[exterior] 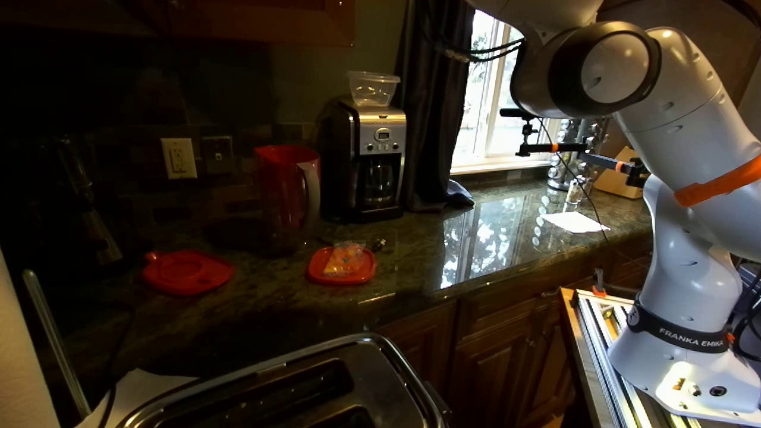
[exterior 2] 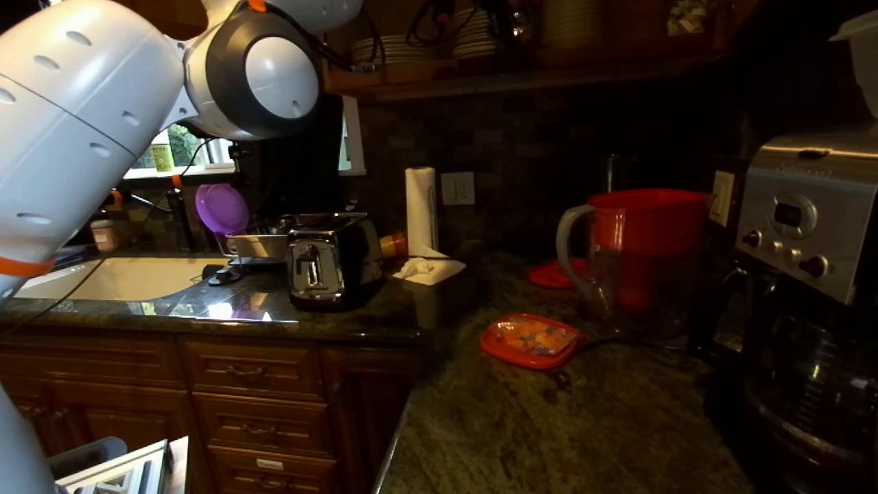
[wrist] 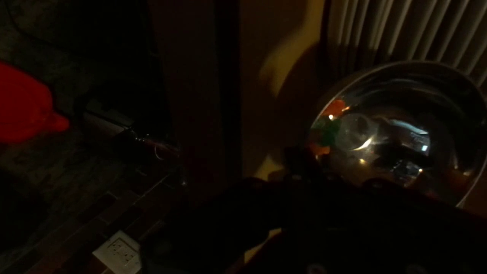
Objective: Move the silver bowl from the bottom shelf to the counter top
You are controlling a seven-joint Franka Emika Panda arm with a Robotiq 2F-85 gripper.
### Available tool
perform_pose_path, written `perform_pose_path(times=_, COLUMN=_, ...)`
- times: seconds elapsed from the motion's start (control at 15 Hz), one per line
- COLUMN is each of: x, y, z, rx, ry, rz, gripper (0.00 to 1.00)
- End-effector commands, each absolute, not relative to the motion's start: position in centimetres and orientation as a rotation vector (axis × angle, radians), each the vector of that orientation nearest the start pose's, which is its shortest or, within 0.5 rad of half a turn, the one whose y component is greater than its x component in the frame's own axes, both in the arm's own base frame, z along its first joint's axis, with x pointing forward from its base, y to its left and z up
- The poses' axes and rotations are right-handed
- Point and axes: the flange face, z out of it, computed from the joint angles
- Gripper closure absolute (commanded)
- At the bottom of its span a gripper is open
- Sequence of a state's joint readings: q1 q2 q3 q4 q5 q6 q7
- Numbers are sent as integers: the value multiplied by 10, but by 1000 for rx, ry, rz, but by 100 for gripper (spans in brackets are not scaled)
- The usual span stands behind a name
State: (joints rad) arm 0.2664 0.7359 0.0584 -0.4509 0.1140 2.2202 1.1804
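- At the left of the wrist view we have a red lid (wrist: 23, 104) lying on the dark stone bench (exterior 2: 549, 432), which both exterior views show more fully and where our load must end up
- Right of it runs a dark band (wrist: 186, 76) that we take for the front of the shelf (wrist: 262, 34); we judge that the carry must cross it leftward
- Next, low in the view, is the gripper (wrist: 302, 163), its tips right at the left rim of the silver bowl (wrist: 399, 133), clenched on that rim, and in both exterior views the arm (exterior: 600, 68) runs out past the top
- The bowl lies just right of the tips, on the shelf side, its open mouth facing us; being round it offers no long axis, so the move turns on that left stretch of rim, and we cannot see whether the base rests or hangs clear
- Also at the right, just beyond the bowl's rim, show stacked plates (wrist: 407, 30), contact unclear; we would keep hold of the rim and ease the bowl off from the plates before going left to the bench
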Motion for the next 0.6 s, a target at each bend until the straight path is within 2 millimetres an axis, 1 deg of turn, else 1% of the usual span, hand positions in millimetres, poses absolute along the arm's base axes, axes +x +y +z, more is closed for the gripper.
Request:
perform_pose_path(times=0.0, x=690, y=217, z=774, rx=-1946, ry=968, rz=-786, gripper=99)
perform_pose_path(times=0.13, x=679, y=213, z=788, rx=-1959, ry=964, rz=-778, gripper=99)
perform_pose_path(times=0.27, x=662, y=205, z=811, rx=-1987, ry=947, rz=-787, gripper=99)
perform_pose_path(times=0.33, x=652, y=197, z=823, rx=-2004, ry=963, rz=-791, gripper=99)
perform_pose_path(times=0.53, x=624, y=174, z=849, rx=-2060, ry=1044, rz=-761, gripper=99)
